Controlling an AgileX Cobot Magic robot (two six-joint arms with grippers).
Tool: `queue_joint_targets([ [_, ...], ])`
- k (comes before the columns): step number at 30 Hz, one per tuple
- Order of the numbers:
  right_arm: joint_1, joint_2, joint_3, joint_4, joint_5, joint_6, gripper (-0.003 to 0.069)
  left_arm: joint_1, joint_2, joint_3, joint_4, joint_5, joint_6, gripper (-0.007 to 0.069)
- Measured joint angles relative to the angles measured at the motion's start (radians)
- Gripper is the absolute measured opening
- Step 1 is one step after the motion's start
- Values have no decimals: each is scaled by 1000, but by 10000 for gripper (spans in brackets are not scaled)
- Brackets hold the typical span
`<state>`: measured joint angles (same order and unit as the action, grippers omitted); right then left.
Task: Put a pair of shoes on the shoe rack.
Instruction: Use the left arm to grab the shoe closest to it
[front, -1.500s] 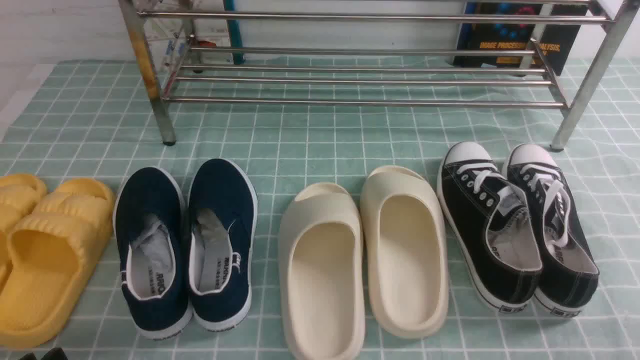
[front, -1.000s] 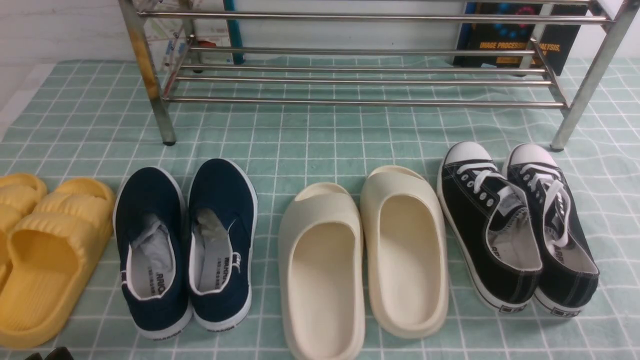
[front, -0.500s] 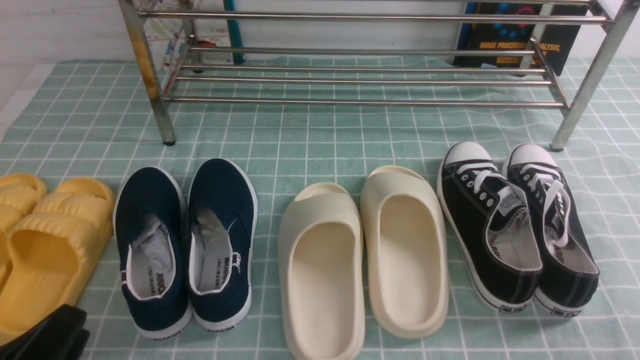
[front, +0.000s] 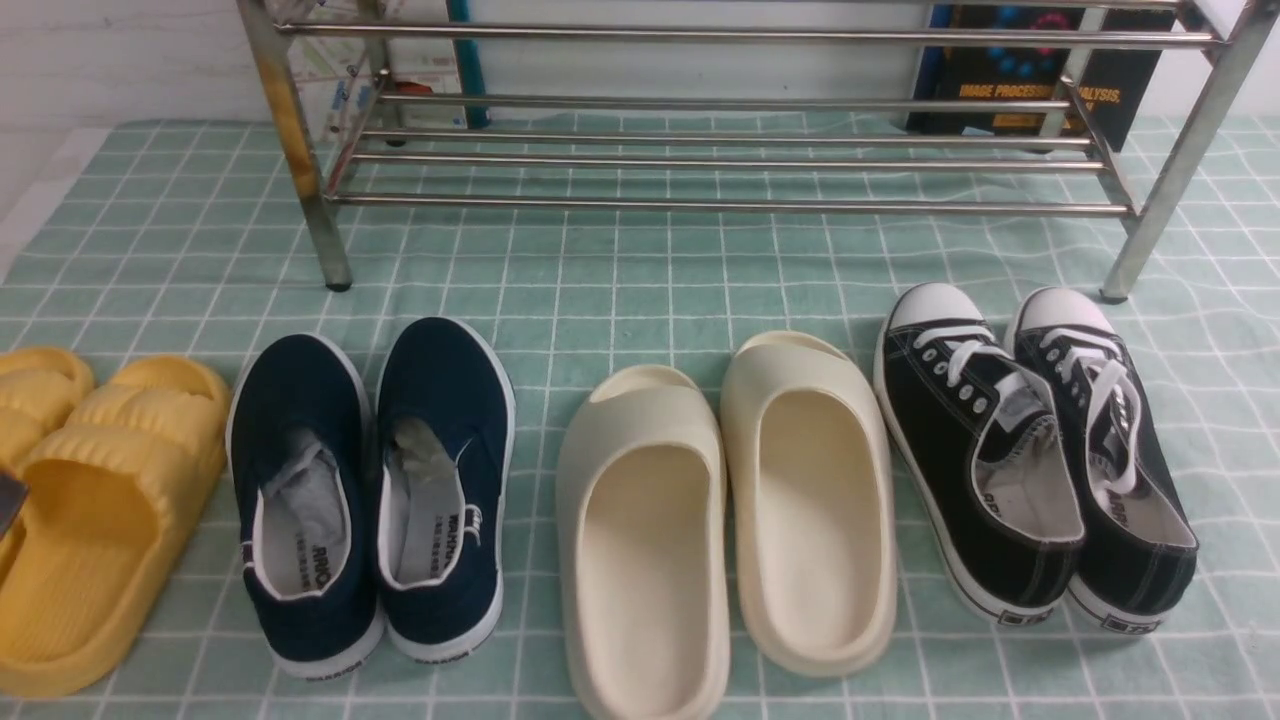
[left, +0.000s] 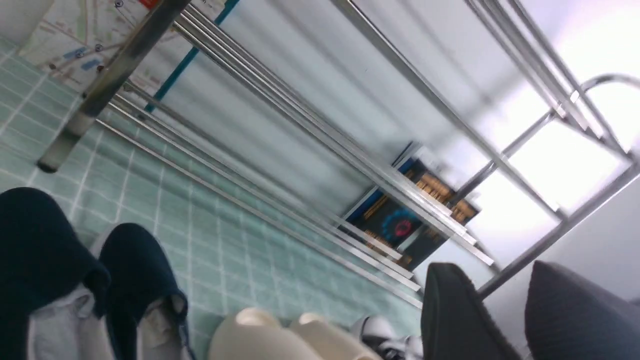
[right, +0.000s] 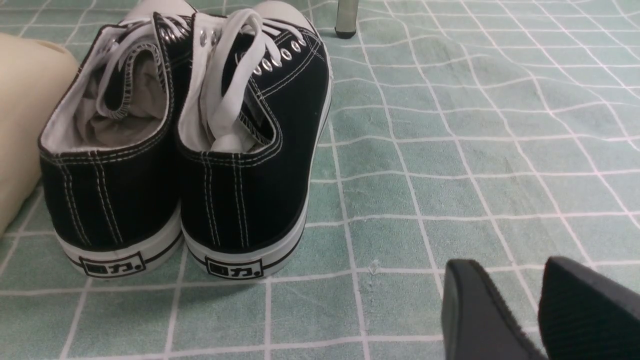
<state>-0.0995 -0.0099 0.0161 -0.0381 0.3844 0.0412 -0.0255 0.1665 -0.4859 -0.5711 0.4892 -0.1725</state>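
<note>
The pair of dark blue cloth slip-on shoes with white rubber soles (front: 445, 395) sits near the front left corner of the green cloth with white checks (front: 640, 290). The two shoes touch side by side, and their toes point at the far edge. The word on their heels is too small to read. Black letters are printed on the grey insoles, and "ARRIO" shows on the left one.

The low shiny silver metal tube shoe rack (front: 720, 205) stands along the far edge of the cloth, well apart from the blue shoes. No shoes are on the bars that show. One leg has a yellow stain (front: 290, 130).

A dark book (front: 1020, 75) leans behind the rack. It says "IMAGE PROCESSING" and "ANALYSIS".

The soft yellow rubber slides (front: 110, 470) lie at the left edge, just beside the blue shoes. The cream rubber slides (front: 640, 420) lie in the middle. The black lace-up sneakers with white toe caps (front: 960, 420) lie toward the right edge. Each heel has a black and white label (right: 234, 267) with Chinese signs on it.

The left gripper (left: 495, 280) has a gap between its two dark fingers. It holds nothing and touches nothing (the blue shoes show low in its wrist view). The right gripper (right: 507, 270) is spread apart too. It hangs just over bare cloth, near the black sneakers, and holds nothing.
</note>
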Motion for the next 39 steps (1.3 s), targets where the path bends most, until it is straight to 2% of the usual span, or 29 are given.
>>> queue_joint_targets([
  [3,0,0,0,0,0,0,239,0,189,-121,183,190,-64,239],
  [4,0,0,0,0,0,0,239,0,189,-121,183,190,-64,239],
  [6,0,0,0,0,0,0,239,0,382,-209,374,385,-103,239],
  [10,0,0,0,0,0,0,239,0,575,-238,512,515,-113,239],
  [13,0,0,0,0,0,0,239,0,700,-240,527,560,-118,239],
  [16,0,0,0,0,0,1,239,0,804,-254,490,578,-111,239],
  [23,0,0,0,0,0,1,239,0,1017,-431,441,670,-21,239],
  [34,0,0,0,0,0,-1,239,0,1290,-501,504,634,-28,239],
  [37,0,0,0,0,0,-1,239,-16,1325,-501,509,624,-32,239],
  [39,0,0,0,0,0,-1,239,-68,1330,-501,540,618,-36,239],
])
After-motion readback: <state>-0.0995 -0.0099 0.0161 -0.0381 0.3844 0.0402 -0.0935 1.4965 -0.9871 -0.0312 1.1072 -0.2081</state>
